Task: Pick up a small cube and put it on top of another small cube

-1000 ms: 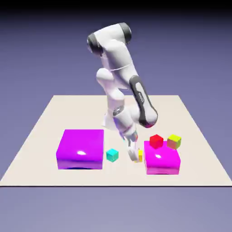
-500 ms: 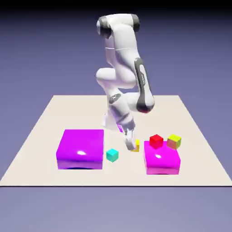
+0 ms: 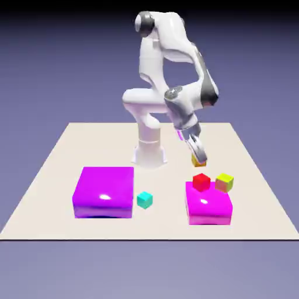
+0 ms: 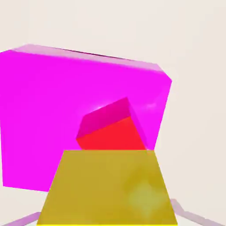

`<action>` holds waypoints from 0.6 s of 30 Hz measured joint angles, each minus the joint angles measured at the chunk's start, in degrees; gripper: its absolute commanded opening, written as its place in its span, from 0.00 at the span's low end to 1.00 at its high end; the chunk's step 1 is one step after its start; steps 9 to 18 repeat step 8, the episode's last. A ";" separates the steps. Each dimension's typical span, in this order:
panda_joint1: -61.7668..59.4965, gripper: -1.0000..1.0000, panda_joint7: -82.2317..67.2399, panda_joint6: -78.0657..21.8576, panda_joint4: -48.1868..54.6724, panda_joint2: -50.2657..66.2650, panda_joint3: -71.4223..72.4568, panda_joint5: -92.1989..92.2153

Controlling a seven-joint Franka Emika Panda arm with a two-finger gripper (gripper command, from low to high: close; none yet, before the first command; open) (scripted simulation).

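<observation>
My gripper (image 3: pixel 199 154) hangs in the air, shut on the small cube (image 3: pixel 197 161), a tiny plain yellow one. It is a little above and behind a small red cube (image 3: pixel 201 181) that rests on the smaller magenta block (image 3: pixel 208 205). In the hand view the yellow small cube (image 4: pixel 108 190) fills the bottom between my fingers and hides most of them. Just beyond it are the red cube (image 4: pixel 112 132) and the magenta block (image 4: pixel 48 114).
A yellow-green cube with a brownish face (image 3: pixel 224 182) sits right of the red cube. A teal cube (image 3: pixel 145 200) lies between the two magenta blocks. The larger magenta block (image 3: pixel 104 191) stands at the exterior view's left. The robot base (image 3: pixel 149 153) is behind.
The gripper shut on the yellow cube beside the smaller magenta block, lifted it off the table and carried it up and toward the exterior view's right, above the red cube.
</observation>
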 measured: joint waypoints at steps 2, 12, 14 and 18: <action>0.76 0.00 -1.06 4.70 -0.34 4.15 1.05 1.35; 1.49 1.00 -2.06 9.18 -0.67 8.15 2.05 2.61; 1.49 1.00 -2.06 9.18 -0.67 8.15 2.05 2.61; 1.49 1.00 -2.06 9.18 -0.67 8.15 2.05 2.61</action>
